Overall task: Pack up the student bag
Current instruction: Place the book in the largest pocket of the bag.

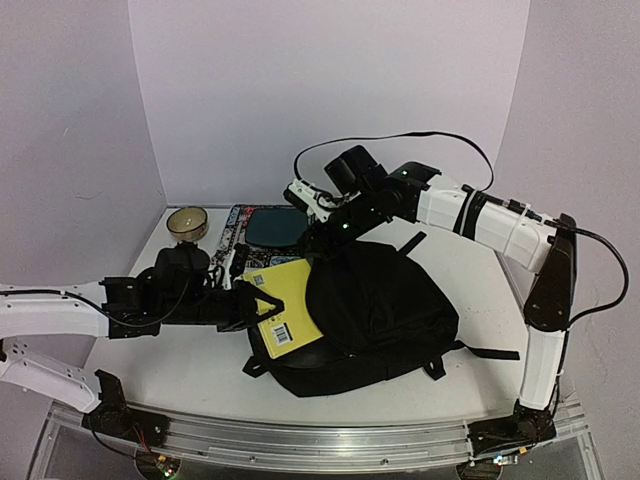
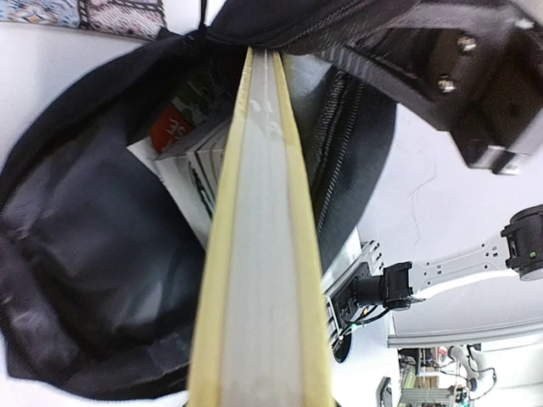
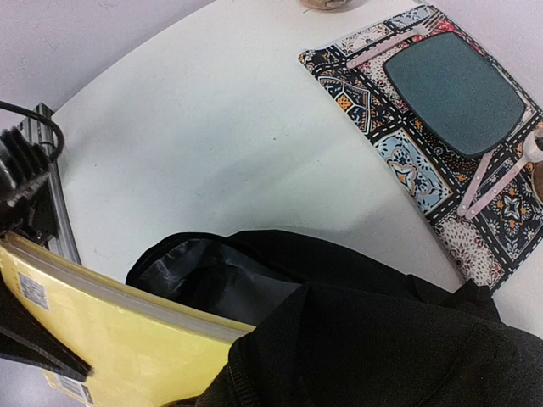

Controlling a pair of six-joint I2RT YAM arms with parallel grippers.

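Note:
The student bag [image 1: 385,310], a big black backpack, lies in the middle of the table with its mouth open to the left. My left gripper [image 1: 248,303] is shut on the left edge of a yellow book [image 1: 282,305], whose far end is inside the mouth. In the left wrist view the book [image 2: 259,254] runs edge-on into the bag [image 2: 76,254], past another book with a red cover [image 2: 174,131]. My right gripper [image 1: 328,236] holds the bag's upper rim raised. Its fingers are hidden under the fabric [image 3: 382,339] in the right wrist view, where the yellow book [image 3: 110,339] also shows.
A patterned mat [image 1: 236,236] with a dark teal pad [image 1: 277,225] lies behind the bag, also in the right wrist view [image 3: 454,93], with pink cutlery [image 3: 488,182] on it. A wooden bowl [image 1: 187,222] stands at the back left. A bag strap [image 1: 490,352] trails right.

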